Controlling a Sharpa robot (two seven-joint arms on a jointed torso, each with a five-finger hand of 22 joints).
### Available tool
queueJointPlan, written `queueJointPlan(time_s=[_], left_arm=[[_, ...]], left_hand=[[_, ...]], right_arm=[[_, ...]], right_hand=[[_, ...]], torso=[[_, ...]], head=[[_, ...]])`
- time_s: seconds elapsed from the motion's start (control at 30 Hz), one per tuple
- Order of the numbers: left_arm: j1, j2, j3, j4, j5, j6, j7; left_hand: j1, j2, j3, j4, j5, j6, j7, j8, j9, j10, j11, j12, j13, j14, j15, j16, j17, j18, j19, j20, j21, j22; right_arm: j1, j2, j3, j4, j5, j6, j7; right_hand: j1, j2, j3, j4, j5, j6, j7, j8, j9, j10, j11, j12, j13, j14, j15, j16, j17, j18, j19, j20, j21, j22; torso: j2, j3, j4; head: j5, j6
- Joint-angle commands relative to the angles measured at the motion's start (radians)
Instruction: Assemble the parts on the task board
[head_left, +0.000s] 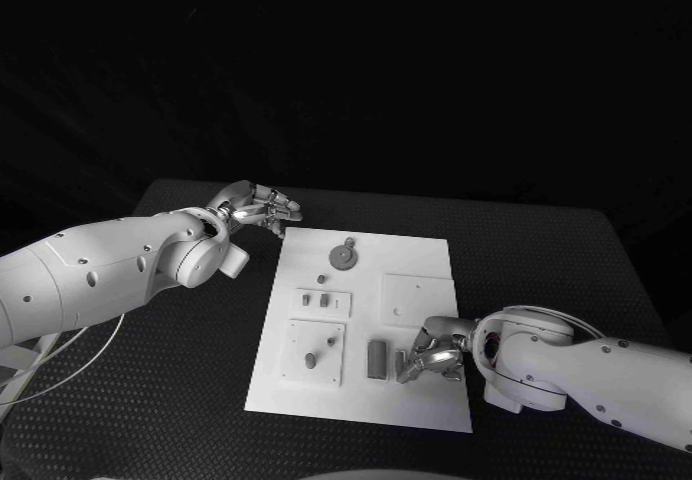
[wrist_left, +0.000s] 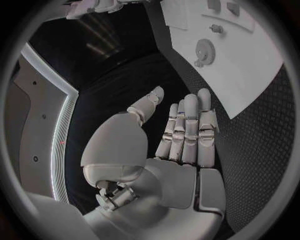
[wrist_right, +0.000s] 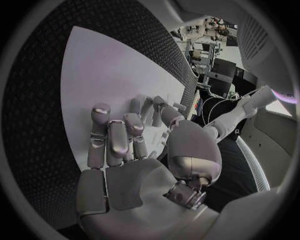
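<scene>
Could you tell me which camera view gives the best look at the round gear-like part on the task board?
The left wrist view: the gear-like part shows its toothed rim beyond the left hand. In the head view it is small.

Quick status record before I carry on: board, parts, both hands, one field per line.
task board: white plate mid-table
gear part: round piece at the board's far end
bar part: upright-edged grey piece near the board's near edge
left hand: off the board's far left corner, fingers straight, holding nothing
right hand: over the board's near right area, beside the bar; grasp unclear
</scene>
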Motion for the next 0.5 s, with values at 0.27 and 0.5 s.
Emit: queueJointPlan(time_s=[0.27,0.5], left_arm=[[0.001,-0.001,0.001,0.004,0.002,0.011,0.006],[0.001,-0.002,0.001,0.005,0.002,0.011,0.006]], left_hand=[[-0.003,0.005,-0.006,0.003,0.004,-0.007,-0.002,0.007,-0.001,0.003,0.005,0.003,-0.002,0.001,0.0,-0.005,0.001,0.033,0.008,0.002,-0.007,0.001],[-0.003,0.005,-0.006,0.002,0.004,-0.007,-0.002,0.007,-0.001,0.003,0.005,0.003,-0.002,0.001,0.0,-0.005,0.001,0.033,0.008,0.002,-0.007,0.002]], right_arm=[[-0.002,0.012,0.0,-0.008,-0.077,-0.019,-0.037],[-0.002,0.011,0.0,-0.009,-0.088,-0.016,-0.036]], right_hand=[[-0.004,0.054,-0.01,-0.007,-0.001,0.011,-0.003,0.006,0.001,0.01,-0.005,0.007,0.005,0.002,-0.008,0.007,0.003,0.044,0.006,-0.003,-0.001,0.015],[0.0,0.065,-0.015,-0.024,-0.002,0.012,-0.004,0.005,0.0,0.011,-0.005,0.007,0.006,0.002,-0.008,0.007,0.004,0.044,0.005,-0.003,-0.001,0.016]], torso=[[-0.001,-0.0002,-0.0001],[-0.001,0.0005,-0.001]], head=[[0.0,-0.002],[0.0,-0.002]])
